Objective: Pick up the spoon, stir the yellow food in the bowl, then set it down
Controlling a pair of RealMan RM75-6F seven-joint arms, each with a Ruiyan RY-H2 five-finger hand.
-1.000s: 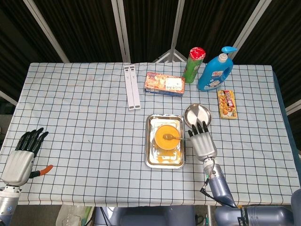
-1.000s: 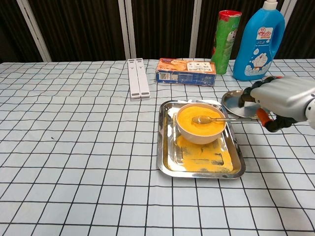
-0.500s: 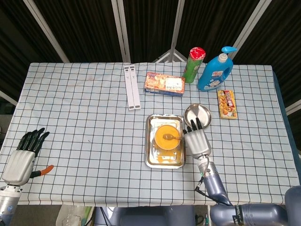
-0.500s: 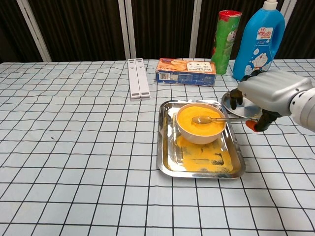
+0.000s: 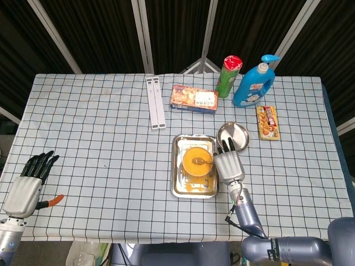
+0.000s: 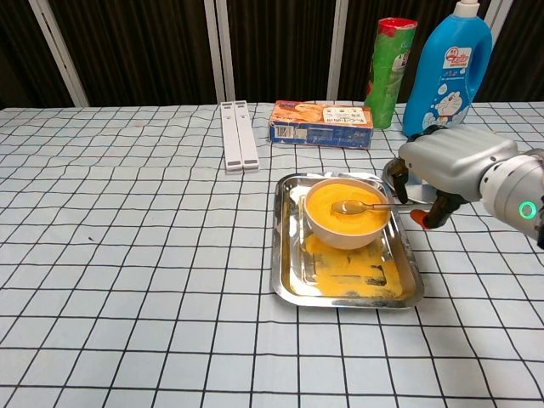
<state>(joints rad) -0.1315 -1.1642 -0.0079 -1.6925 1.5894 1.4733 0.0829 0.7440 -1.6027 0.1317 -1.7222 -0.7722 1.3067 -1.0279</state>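
1. Head view: checkered tabletop (image 5: 111, 166) seen from above. Steel tray (image 5: 193, 165) right of centre, bowl (image 5: 198, 160) of yellow food (image 5: 194, 162) inside it, yellow smears on tray floor below the bowl.
2. Spoon (image 5: 204, 162) lying in the bowl, scoop in the food, handle pointing right over the rim toward right hand (image 5: 228, 164).
3. Right hand palm down just beside the tray's right edge, dark fingers extended toward small round metal dish (image 5: 233, 134). Contact with spoon handle hidden under the hand; cannot tell.
4. Left hand (image 5: 25, 187) far left near the tabletop's front edge, fingers straight and apart, nothing in it.
5. Along the back: white strip (image 5: 156, 102), snack box (image 5: 193, 98), green can (image 5: 228, 75), blue bottle (image 5: 254, 82); flat snack packet (image 5: 267, 122) right of the dish.
6. Chest view: spoon (image 6: 365, 206) resting across the bowl (image 6: 347, 223), handle end reaching the right hand (image 6: 442, 166). Hand low over the round dish, thumb side at handle tip; grip on it not visible, cannot tell. Tray (image 6: 344, 280) holding yellow spill in front of the bowl. Left hand out of this view.
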